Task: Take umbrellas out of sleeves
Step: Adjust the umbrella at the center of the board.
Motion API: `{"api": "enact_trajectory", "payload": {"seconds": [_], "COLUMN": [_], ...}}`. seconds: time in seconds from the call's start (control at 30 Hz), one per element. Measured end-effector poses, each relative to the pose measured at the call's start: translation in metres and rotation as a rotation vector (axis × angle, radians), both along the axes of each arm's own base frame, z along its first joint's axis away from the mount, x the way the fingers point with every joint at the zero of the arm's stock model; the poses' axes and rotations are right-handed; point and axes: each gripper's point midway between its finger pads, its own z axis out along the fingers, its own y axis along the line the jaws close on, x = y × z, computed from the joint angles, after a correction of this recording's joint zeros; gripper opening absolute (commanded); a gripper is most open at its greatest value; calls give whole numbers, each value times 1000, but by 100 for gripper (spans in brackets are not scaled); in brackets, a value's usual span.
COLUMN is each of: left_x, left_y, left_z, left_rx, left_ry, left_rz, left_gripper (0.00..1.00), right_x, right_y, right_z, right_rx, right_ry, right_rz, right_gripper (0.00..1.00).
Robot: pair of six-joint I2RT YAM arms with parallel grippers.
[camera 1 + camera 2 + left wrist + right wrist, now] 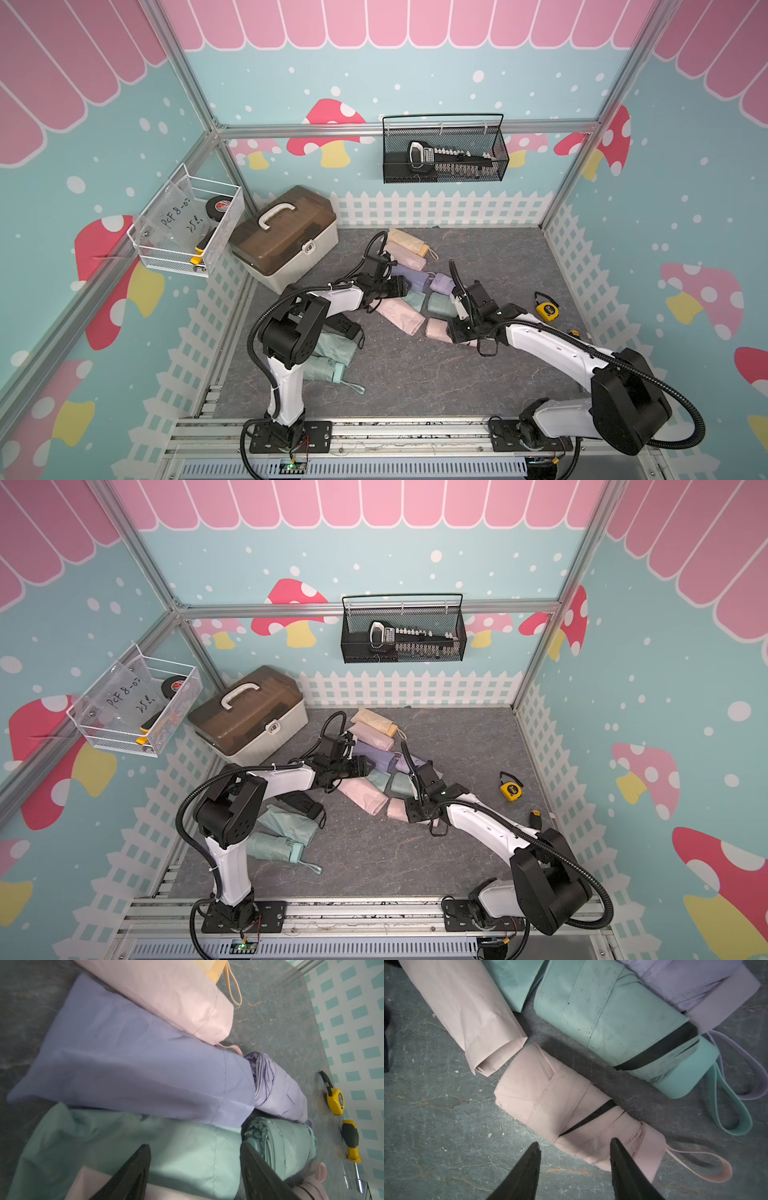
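Note:
Several umbrellas and sleeves lie in a row mid-floor. My left gripper is open, its jaws hovering astride the limp mint sleeve, whose mint umbrella lies just past the sleeve mouth. Beside it a lilac umbrella lies just past the mouth of the lilac sleeve. My right gripper is open over the handle end of a pink umbrella that lies free of its pink sleeve. One finger is above the umbrella, the other above bare floor. In both top views the left gripper and right gripper face each other.
A brown-lidded toolbox stands at the back left. A yellow tape measure and a yellow-handled screwdriver lie to the right. Another mint umbrella and a black bundle lie by the left arm's base. Wire baskets hang on the walls.

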Motion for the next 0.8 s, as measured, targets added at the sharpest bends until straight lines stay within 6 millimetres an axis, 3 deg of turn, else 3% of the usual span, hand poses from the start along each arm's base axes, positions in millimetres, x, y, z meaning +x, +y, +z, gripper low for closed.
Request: {"api": "enact_trajectory", "payload": {"seconds": [0.13,0.4,0.8], "left_x": [-13,-26,-46], "left_y": [7,11,10], "left_z": [3,45,26], "left_rx": [2,-41,-38], "left_ry": [5,-72,-32], "left_rz": [0,-3,-17], "left_gripper": [68,68,68], "right_x": [-4,-16,-19], "right_y": [2,1,1], "right_z": [-7,-22,-18], "right_rx": [21,51,75], "right_ry": [15,45,29], "right_rz": [0,-14,-19], "right_gripper": [53,53,53]}}
